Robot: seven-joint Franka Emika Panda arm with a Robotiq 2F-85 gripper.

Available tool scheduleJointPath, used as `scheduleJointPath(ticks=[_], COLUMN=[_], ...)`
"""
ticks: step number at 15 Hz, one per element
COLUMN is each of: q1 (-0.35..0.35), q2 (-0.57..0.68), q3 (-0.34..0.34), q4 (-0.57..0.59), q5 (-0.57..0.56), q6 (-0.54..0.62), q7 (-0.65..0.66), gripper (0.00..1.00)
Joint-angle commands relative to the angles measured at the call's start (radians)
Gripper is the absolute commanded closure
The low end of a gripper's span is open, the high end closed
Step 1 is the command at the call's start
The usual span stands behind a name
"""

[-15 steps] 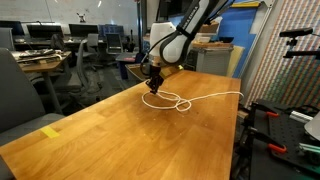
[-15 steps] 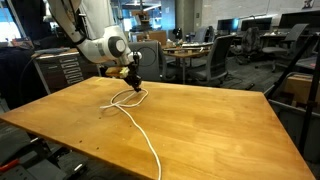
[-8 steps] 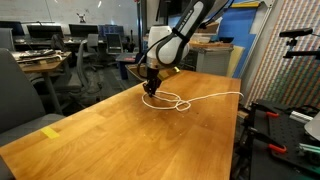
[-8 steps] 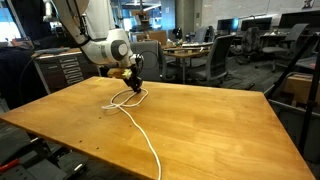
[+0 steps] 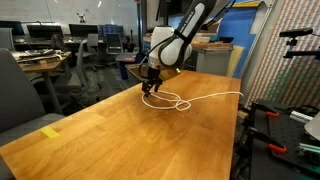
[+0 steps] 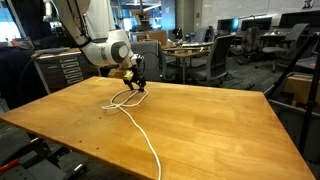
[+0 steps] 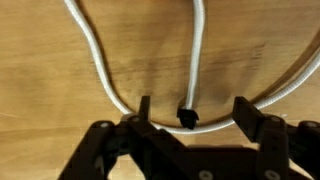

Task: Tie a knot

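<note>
Fingers [image 7: 243, 112]: just released, now spread apart | rope end [image 7: 189, 90]: let go, free between them over worktop [image 7: 50, 80] | knot [image 5: 168, 100]: loose crossed loop, probably needs tightening.

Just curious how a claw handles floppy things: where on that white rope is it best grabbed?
Probably near its dark-tipped end, from straight above. That stretch of the white rope lies straight and flat on the table, and the open gripper straddles it, so closing pinches the strand.
</note>
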Motion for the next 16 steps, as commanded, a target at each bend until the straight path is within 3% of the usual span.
scheduleJointPath(ticks=[1,4,5,7,9,13,16], q1=[0.070,0.061,0.005,-0.014,-0.080,-0.150,-0.153], q2=[-0.032,-0.049,-0.063,-0.076,-0.103,-0.181,-0.184], q3=[-0.087,-0.084,-0.018,-0.001,0.068,0.123,0.101], q4=[-0.047,-0.048,-0.044,-0.032,-0.037,-0.075,-0.057], q5=[-0.059,-0.100,-0.080,-0.076,-0.051,-0.033,-0.050], q6=[0.121,0.032,-0.068,-0.213,-0.299,-0.363,-0.379], q7=[-0.014,-0.109,-0.172,-0.215,-0.318,-0.429,-0.403], gripper=[0.00,0.00,0.00,0.01,0.00,0.00,0.00])
